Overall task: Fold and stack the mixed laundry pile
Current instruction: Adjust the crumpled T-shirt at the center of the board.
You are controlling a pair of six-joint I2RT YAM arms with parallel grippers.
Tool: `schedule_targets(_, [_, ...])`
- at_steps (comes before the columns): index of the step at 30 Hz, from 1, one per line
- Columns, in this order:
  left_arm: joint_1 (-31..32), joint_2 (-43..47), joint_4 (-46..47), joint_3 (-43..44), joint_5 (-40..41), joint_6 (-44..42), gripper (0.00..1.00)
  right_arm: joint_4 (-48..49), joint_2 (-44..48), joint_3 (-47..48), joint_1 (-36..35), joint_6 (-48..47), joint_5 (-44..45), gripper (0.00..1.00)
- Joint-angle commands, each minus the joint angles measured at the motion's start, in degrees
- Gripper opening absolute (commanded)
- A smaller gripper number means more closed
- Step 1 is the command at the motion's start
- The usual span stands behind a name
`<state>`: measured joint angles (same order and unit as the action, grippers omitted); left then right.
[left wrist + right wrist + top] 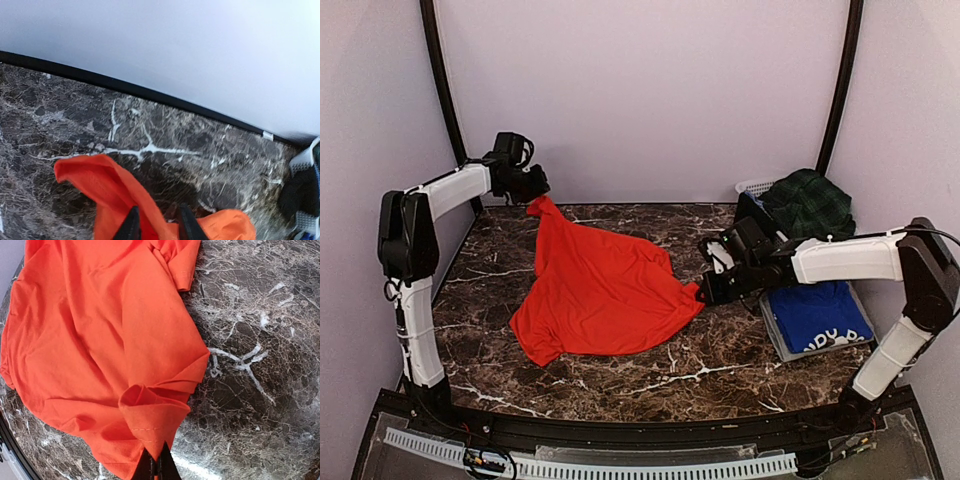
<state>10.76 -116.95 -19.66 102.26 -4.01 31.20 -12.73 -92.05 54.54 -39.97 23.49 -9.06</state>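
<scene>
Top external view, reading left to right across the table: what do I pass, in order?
left arm upright link → red-orange T-shirt → right gripper, pinching the shirt's right edge → blue T-shirt on the grey tray. The tartan skirt is left out because it shares the blue shirt's span.

The only writing that can be read is on the royal blue T-shirt (pixel 815 312), which lies folded at the right side of the table (pixel 620 370). Large white capitals (pixel 832 338) run along its near edge. The letters "NDY" can be made out, followed by a letter that may be a "P" or a "B". The rest of the print runs out of sight at the garment's edges.
</scene>
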Motion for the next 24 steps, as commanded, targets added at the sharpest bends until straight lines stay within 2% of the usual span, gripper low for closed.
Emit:
schedule_targets(1, [-0.4, -3.1, -9.8, 10.9, -0.3, -4.1, 0.38, 5.6, -0.8, -0.4, -0.2, 2.7, -1.0, 0.00])
schedule_targets(2, [-0.3, -2.5, -12.8, 10.7, -1.0, -3.8, 0.51, 5.7, -1.1, -0.3, -0.2, 2.8, -0.8, 0.00])
schedule_targets(4, [-0.3, 2.3, -11.3, 3.4, -2.4, -1.3, 0.62, 5.6, -1.4, -0.4, -0.2, 2.9, -0.7, 0.00])
schedule_targets(5, [-0.3, 8.0, -9.5, -5.8, -3.4, -0.4, 0.65, 5.4, -1.4, -0.4, -0.2, 2.9, -0.5, 0.00])
schedule_targets(6, [-0.3, 11.1, -4.8, -10.5, -3.9, 1.4, 0.70, 5.3, -1.2, -0.6, -0.2, 2.9, -0.4, 0.00])
schedule_targets(7, [-0.3, 18.0, -2.8, -20.2, -4.5, 2.2, 0.74, 5.2, -1.0, -0.8, -0.1, 2.8, -0.5, 0.00])
schedule_targets(9, [-0.2, 27.5, 0.9, -32.0, -4.8, 5.5, 0.80, 4.9, -0.6, -1.5, -0.1, 2.6, -0.7, 0.00])
schedule_targets(13, [1.7, 40.8, -0.9, -46.8, -4.7, 11.2, 0.79, 4.7, -0.6, -2.6, -0.1, 2.7, -0.9, 0.00])
schedule_targets(18, [3.9, 50.5, -8.0, -59.3, -4.0, 18.1, 0.73, 3.8, 0.0, -1.8, 0.1, 2.4, -0.2, 0.00])
schedule_targets(21, [7.4, 54.7, -9.4, -63.8, -2.9, 22.0, 0.66, 3.1, 0.3, -0.5, 0.6, 1.9, -0.3, 0.00])
schedule_targets(24, [11.0, 56.8, -10.0, -66.6, -1.9, 25.8, 0.65, 2.6, 0.0, 0.8, 1.2, 1.4, -0.6, 0.00])
